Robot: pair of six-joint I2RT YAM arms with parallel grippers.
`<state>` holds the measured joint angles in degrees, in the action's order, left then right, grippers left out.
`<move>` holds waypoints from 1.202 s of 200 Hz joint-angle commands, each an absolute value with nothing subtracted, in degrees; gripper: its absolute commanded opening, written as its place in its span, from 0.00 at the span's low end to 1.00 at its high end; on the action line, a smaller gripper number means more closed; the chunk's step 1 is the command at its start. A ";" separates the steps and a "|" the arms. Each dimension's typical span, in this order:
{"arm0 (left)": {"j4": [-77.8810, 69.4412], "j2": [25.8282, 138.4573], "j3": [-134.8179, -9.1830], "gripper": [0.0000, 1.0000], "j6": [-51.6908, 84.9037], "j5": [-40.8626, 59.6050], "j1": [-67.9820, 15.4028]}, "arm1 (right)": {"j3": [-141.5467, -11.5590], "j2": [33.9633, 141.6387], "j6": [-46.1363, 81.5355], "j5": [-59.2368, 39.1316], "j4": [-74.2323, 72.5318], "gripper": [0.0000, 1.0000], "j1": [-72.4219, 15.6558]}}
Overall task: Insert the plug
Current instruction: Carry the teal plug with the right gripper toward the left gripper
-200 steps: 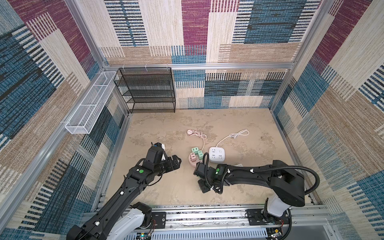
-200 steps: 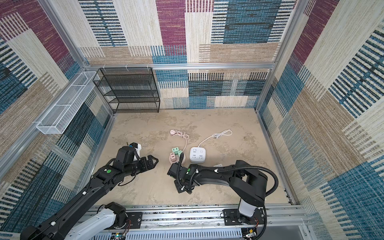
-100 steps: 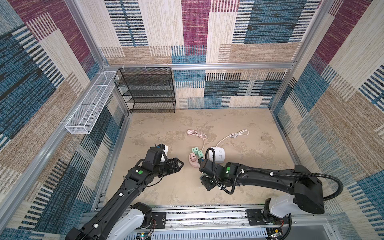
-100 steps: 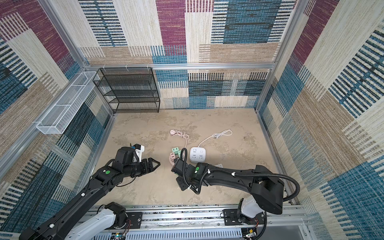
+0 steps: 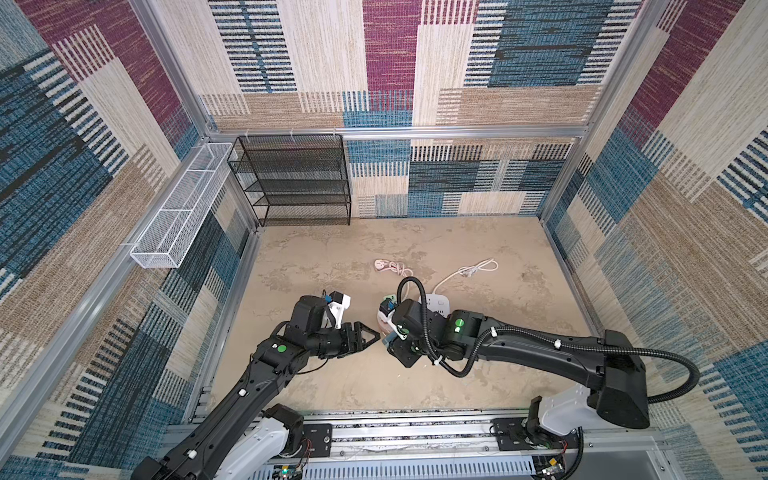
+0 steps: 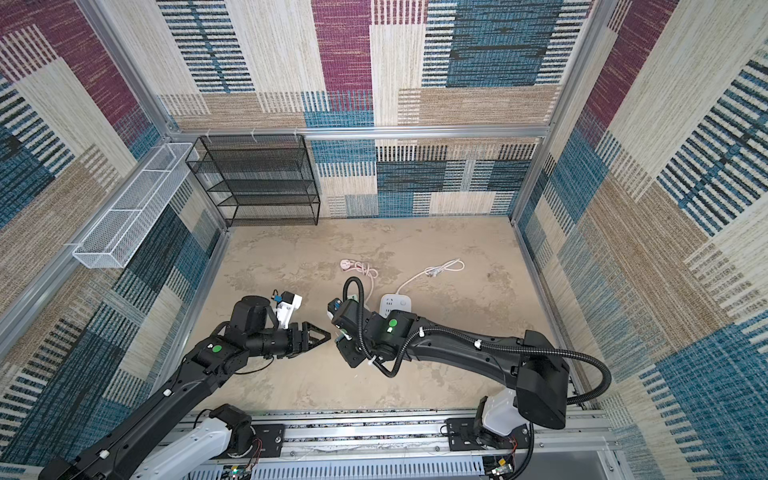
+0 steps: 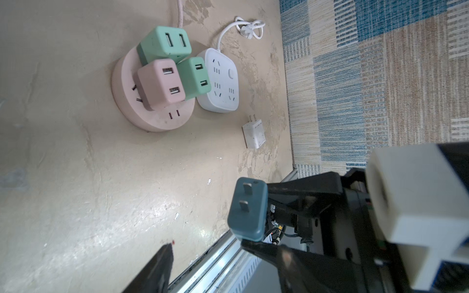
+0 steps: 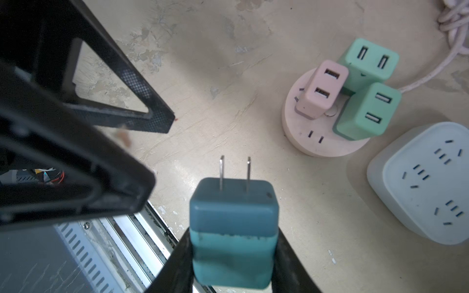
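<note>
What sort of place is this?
Likely a robot test cell, not a home: two black robot arms on a metal base rail, patterned woven walls boxing in a beige floor, and a round pink power strip on it.

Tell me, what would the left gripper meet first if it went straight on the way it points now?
Probably the blue plug held in the right gripper: the left gripper points at it, though depth is unclear.

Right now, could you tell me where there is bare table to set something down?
Free: the stretch between the white power strip and the right wall, and the band between the black rack and the pink cable. Crowded: the front middle, where the teal plug hangs near the loaded pink socket.
</note>
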<state>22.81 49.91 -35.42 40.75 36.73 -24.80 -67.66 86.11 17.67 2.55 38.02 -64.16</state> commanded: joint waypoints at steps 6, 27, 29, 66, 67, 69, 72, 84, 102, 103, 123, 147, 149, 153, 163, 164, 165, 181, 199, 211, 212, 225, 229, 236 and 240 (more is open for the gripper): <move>18.54 49.58 -34.33 0.68 43.62 38.99 -25.00 | -69.56 87.01 16.75 1.59 38.32 0.00 -64.24; 16.35 49.98 -33.31 0.66 44.65 40.00 -25.31 | -70.17 86.92 16.45 0.48 37.84 0.00 -64.19; 16.31 50.05 -33.31 0.65 44.71 40.06 -25.38 | -70.28 86.99 16.42 0.38 37.87 0.00 -64.21; 14.68 51.46 -32.96 0.63 45.20 40.25 -25.84 | -71.28 88.15 15.91 -0.99 38.84 0.00 -64.19; 14.55 51.48 -32.92 0.63 45.28 40.29 -25.84 | -71.32 88.20 15.91 -1.11 38.85 0.00 -64.17; 14.25 51.56 -32.88 0.63 45.42 40.35 -25.80 | -71.36 88.27 15.84 -1.18 38.87 0.00 -64.16; 13.78 51.72 -32.75 0.62 45.70 40.56 -25.83 | -71.43 88.39 15.81 -1.26 38.88 0.00 -64.16; 11.59 52.34 -32.20 0.60 46.75 41.40 -25.84 | -71.63 88.46 15.73 -1.54 38.94 0.00 -64.22; 8.57 53.33 -31.43 0.58 48.55 42.53 -25.93 | -71.97 88.42 15.56 -1.82 38.94 0.00 -64.31; 8.37 53.39 -31.40 0.58 48.62 42.62 -25.93 | -71.98 88.42 15.56 -1.83 38.94 0.00 -64.23; 6.67 54.20 -31.09 0.51 49.49 43.42 -25.93 | -72.02 88.24 15.23 -2.24 38.94 0.00 -64.25; 6.57 54.59 -31.11 0.46 49.30 43.33 -25.93 | -71.98 88.41 14.64 -3.02 38.89 0.00 -64.27; 6.56 54.67 -31.11 0.46 49.24 43.33 -25.93 | -71.98 88.42 14.60 -3.04 38.92 0.00 -64.25; 6.51 54.75 -31.11 0.45 49.29 43.41 -25.92 | -71.98 88.44 14.49 -3.07 38.98 0.00 -64.28; 6.35 54.86 -31.11 0.44 49.33 43.57 -25.93 | -72.16 88.51 14.50 -2.60 39.00 0.00 -64.33; 6.34 54.85 -31.11 0.43 49.32 43.58 -25.93 | -72.16 88.51 14.50 -2.53 39.01 0.00 -64.29; 6.29 54.94 -31.11 0.43 49.36 43.63 -25.93 | -72.16 88.51 14.54 -2.54 38.93 0.00 -64.27; 6.20 55.43 -31.20 0.41 49.38 44.10 -25.95 | -72.45 88.51 14.55 -2.02 38.68 0.00 -64.32; 5.86 55.78 -31.29 0.37 49.49 44.72 -26.02 | -72.76 88.59 14.62 -0.99 38.24 0.00 -64.25; 5.82 55.90 -31.29 0.36 49.53 44.89 -26.02 | -73.01 88.84 14.68 -0.24 38.23 0.00 -64.33; 5.81 55.90 -31.29 0.36 49.55 44.90 -26.02 | -73.07 88.90 14.68 -0.17 38.23 0.00 -64.25; 5.80 55.77 -31.27 0.32 49.49 44.91 -26.06 | -73.53 89.27 14.48 0.02 38.40 0.00 -64.26; 5.79 55.67 -31.22 0.30 49.52 44.82 -26.10 | -73.71 89.37 14.50 0.17 38.35 0.00 -64.27; 5.67 55.64 -31.20 0.28 49.55 44.82 -26.10 | -73.89 89.55 14.41 0.31 38.31 0.00 -64.33; 5.71 55.64 -31.16 0.28 49.60 44.82 -26.10 | -74.04 89.49 14.41 0.54 38.24 0.00 -64.29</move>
